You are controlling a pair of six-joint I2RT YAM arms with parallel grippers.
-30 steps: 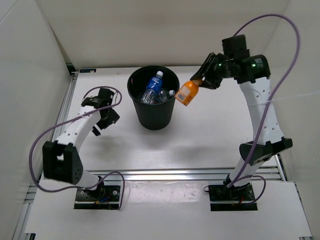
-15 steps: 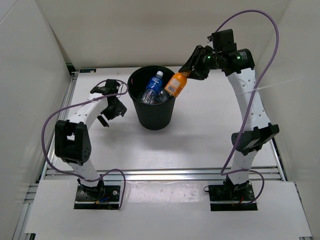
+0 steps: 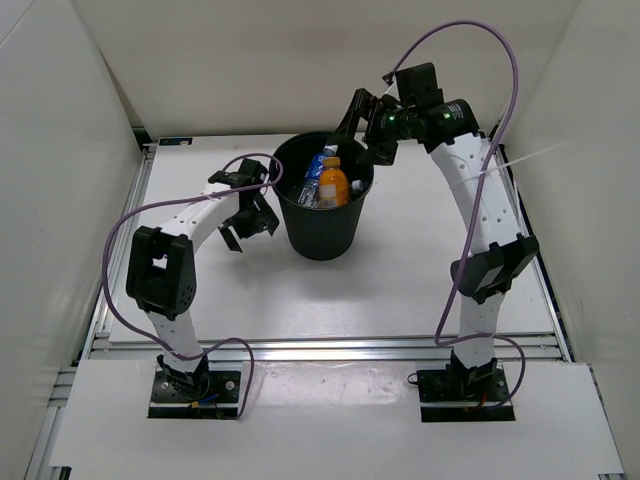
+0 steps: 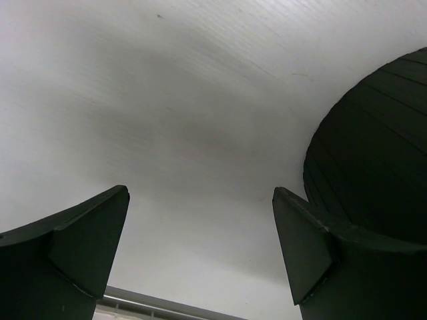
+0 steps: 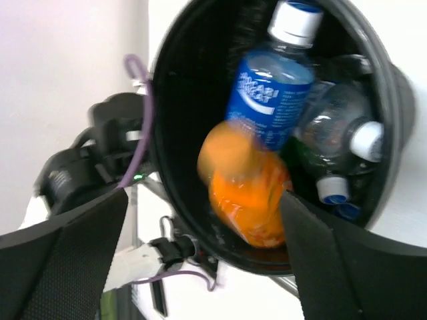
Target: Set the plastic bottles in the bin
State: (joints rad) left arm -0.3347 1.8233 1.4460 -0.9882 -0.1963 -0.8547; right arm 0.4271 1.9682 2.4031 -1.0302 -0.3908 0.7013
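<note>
White walls (image 3: 60, 150) enclose a white table (image 3: 400, 280) with a seemingly metal rail (image 3: 330, 347).

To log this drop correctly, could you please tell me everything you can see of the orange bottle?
The orange bottle is small and stubby and looks like plastic, with an orange body and cap. It is inside the mouth of the black bin, roughly upright in the top view and motion-blurred in the right wrist view. It sits close beside the blue-labelled bottle; whether they touch cannot be told. The right gripper is open above the rim, and neither finger touches the bottle.
</note>
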